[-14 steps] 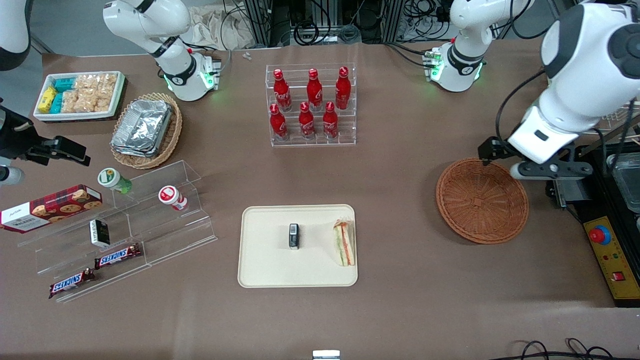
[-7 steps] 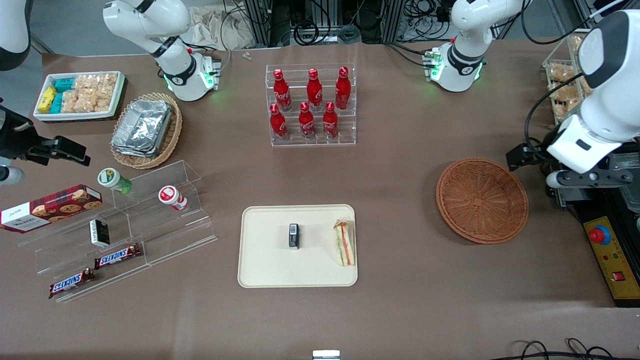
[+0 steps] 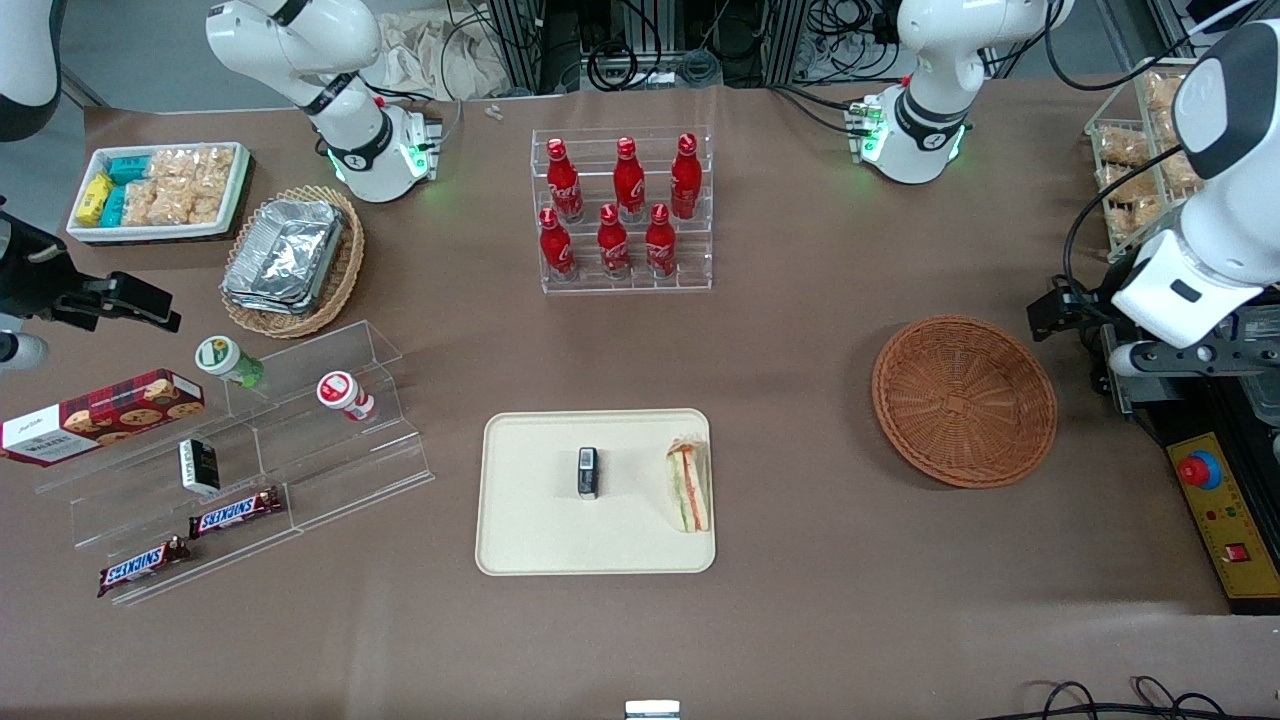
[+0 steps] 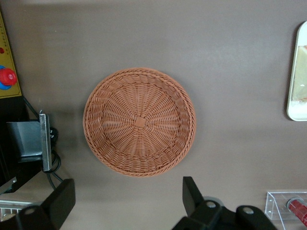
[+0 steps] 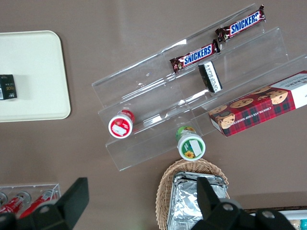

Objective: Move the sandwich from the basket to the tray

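The sandwich [image 3: 688, 487] lies on the cream tray [image 3: 530, 545], close to the tray edge nearest the basket. The reddish-brown wicker basket [image 3: 964, 400] [image 4: 139, 120] has nothing in it. My left gripper [image 3: 1185, 358] [image 4: 125, 199] hangs high over the table's edge at the working arm's end, beside the basket and clear of it. Its fingers [image 4: 192, 191] stand wide apart, with only bare table between them. One edge of the tray [image 4: 297, 72] shows in the left wrist view.
A small black box [image 3: 588, 472] sits mid-tray. A rack of red bottles [image 3: 622, 210] stands farther back. A red-button control box [image 3: 1200, 470] and a wire snack rack [image 3: 1135, 170] flank my gripper. An acrylic shelf [image 3: 250, 440] and a foil-container basket [image 3: 292, 258] lie toward the parked arm's end.
My left arm has swung away from over the basket's rim toward the working arm's end of the table. The sandwich, tray and basket have not moved.
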Motion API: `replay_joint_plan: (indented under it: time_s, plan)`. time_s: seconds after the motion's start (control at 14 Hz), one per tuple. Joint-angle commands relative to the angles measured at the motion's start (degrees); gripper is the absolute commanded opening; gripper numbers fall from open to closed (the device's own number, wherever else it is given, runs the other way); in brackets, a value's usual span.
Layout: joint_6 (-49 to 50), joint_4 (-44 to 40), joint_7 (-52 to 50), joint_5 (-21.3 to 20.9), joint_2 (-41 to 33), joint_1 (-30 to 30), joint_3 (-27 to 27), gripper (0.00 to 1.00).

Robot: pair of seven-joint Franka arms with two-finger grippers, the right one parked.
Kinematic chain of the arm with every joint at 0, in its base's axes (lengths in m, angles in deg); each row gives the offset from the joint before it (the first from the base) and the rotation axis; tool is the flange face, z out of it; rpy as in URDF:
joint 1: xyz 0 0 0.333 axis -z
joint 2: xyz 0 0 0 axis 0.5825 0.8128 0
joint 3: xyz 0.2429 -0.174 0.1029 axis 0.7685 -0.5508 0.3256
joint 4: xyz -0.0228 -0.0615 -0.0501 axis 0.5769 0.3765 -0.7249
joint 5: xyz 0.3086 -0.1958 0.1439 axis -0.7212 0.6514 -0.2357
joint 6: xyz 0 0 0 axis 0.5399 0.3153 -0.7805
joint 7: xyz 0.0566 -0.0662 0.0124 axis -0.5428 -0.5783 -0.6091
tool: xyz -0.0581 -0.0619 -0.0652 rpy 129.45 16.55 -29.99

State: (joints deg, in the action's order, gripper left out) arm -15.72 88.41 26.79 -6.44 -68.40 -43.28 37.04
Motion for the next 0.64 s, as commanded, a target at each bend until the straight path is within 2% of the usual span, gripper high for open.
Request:
replay_joint_plan:
  time_s: [0.0, 0.14, 0.36, 0.57]
  plan:
    - [0.9, -1.2, 0.5, 1.7, 0.6, 1.7, 1.4, 0.99]
    - [1.4, -0.7, 0.5, 6.4, 0.7, 1.3, 1.5, 1.0]
    - [0.3, -3.3, -0.1, 5.5, 2.7, 1.7, 1.2, 1.0]
    - [5.5, -9.4, 0.4, 1.7, 6.7, 1.9, 1.1, 1.0]
